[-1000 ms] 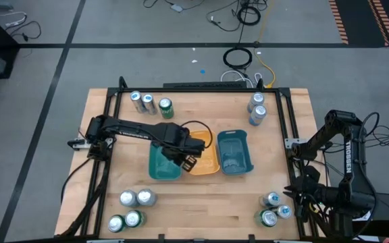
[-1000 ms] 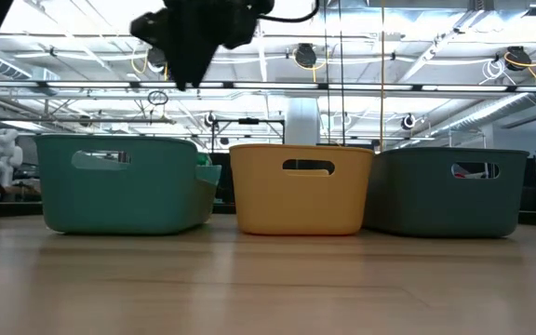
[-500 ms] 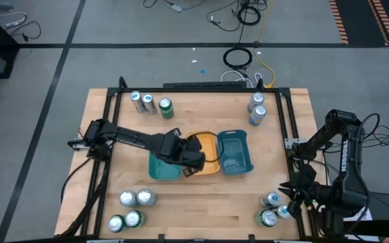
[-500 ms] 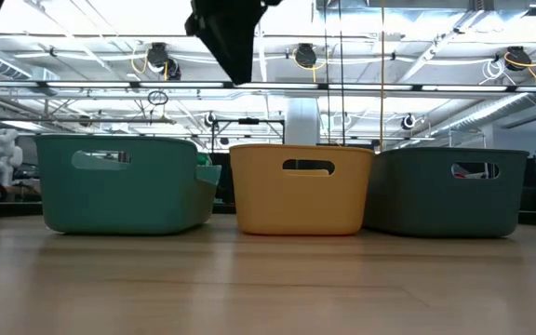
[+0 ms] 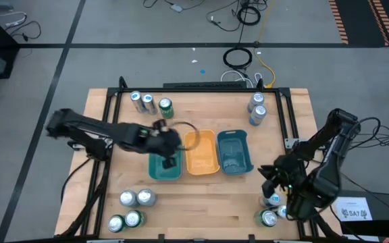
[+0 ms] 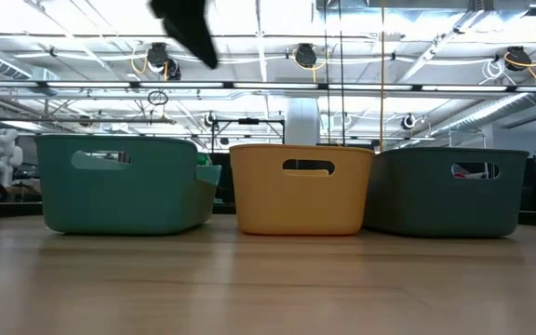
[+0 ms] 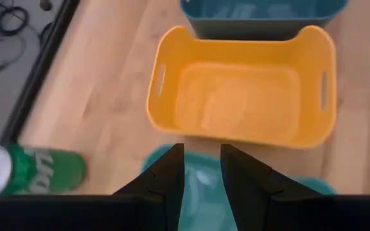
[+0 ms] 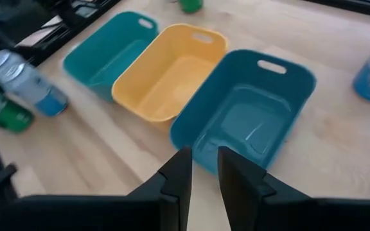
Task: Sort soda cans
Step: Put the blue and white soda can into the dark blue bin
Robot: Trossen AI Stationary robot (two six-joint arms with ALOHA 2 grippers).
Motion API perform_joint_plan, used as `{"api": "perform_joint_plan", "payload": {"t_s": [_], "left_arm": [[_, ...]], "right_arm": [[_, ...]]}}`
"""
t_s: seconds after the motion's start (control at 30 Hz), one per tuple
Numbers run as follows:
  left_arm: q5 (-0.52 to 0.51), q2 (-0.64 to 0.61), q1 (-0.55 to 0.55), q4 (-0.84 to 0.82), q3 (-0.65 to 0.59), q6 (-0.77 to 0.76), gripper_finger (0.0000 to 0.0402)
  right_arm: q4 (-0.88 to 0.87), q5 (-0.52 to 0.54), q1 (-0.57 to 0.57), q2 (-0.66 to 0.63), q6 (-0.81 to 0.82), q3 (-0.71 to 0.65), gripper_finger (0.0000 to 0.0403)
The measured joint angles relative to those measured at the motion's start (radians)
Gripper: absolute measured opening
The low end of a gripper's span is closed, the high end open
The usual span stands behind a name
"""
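Note:
Three trays stand side by side mid-table: teal (image 5: 155,170), yellow (image 5: 202,156) and blue (image 5: 235,152). Soda cans stand upright in four corner groups: far left (image 5: 147,102) with a green can (image 7: 37,170), far right (image 5: 256,108), near left (image 5: 130,208), near right (image 5: 270,217). My left gripper (image 5: 169,156) hangs part open above the teal tray's far part with nothing between its fingers (image 7: 172,173). My right gripper (image 5: 267,177), also part open and holding nothing, hovers at the right, between the blue tray and the near right cans.
A black metal frame (image 5: 113,101) rims the table's left, right and far sides. Bare wood lies along the near edge between the two near can groups. In the low view the trays (image 6: 301,186) stand in a row, with the left arm (image 6: 184,23) high above.
My left gripper has risen a little, rolling as it went. My right gripper has swung from the near right corner toward the table's left, nearer the blue tray. No can has moved.

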Motion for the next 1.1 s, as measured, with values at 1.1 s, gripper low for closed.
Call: {"api": "perform_joint_plan", "payload": {"t_s": [1.1], "left_arm": [[0.088,-0.644,-0.010,0.190,-0.388,-0.062,0.0112]], "right_arm": [[-0.031,0.028,-0.474,-0.032,-0.147,0.000,0.0197]]}}
